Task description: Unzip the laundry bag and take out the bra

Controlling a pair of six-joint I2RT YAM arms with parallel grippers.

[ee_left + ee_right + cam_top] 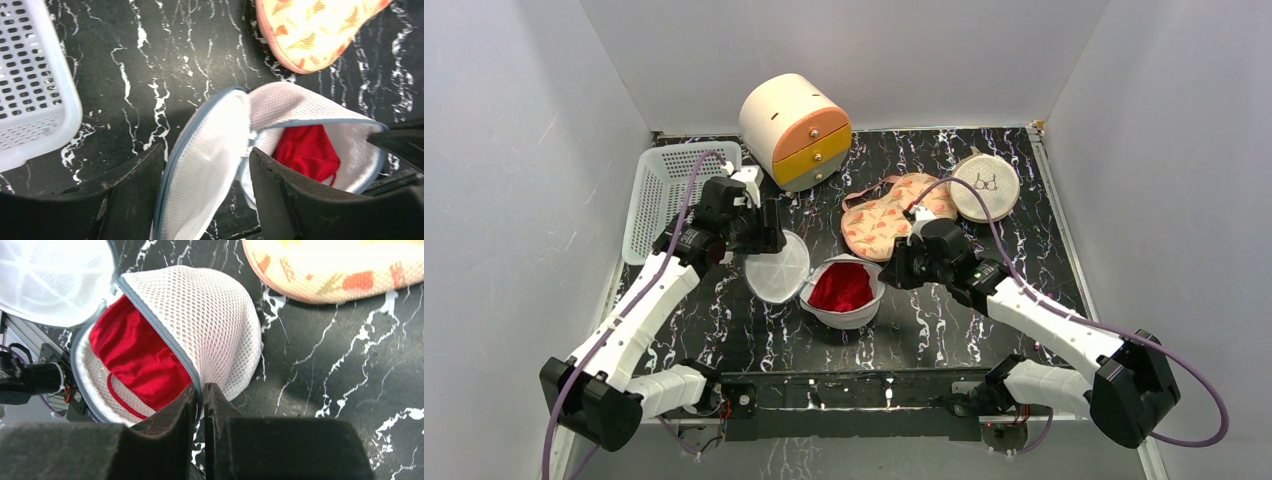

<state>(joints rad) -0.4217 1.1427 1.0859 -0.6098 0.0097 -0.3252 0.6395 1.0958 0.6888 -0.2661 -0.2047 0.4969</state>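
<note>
The white mesh laundry bag (867, 310) stands unzipped at the table's middle, and its round lid (776, 268) is folded out to the left. A red bra (841, 287) lies inside. My left gripper (769, 240) is open. The lid (205, 175) hangs loose between its fingers, and the bra (306, 150) shows just right of them. My right gripper (201, 387) is shut on the blue-grey rim of the bag (210, 315), on its right side, with the bra (135, 355) just left of its fingers.
A white perforated basket (669, 195) stands at the back left and a cream drawer chest (796, 130) behind the bag. A peach patterned fabric piece (889, 215) and a beige round pouch (985, 185) lie at the back right. White walls close in three sides.
</note>
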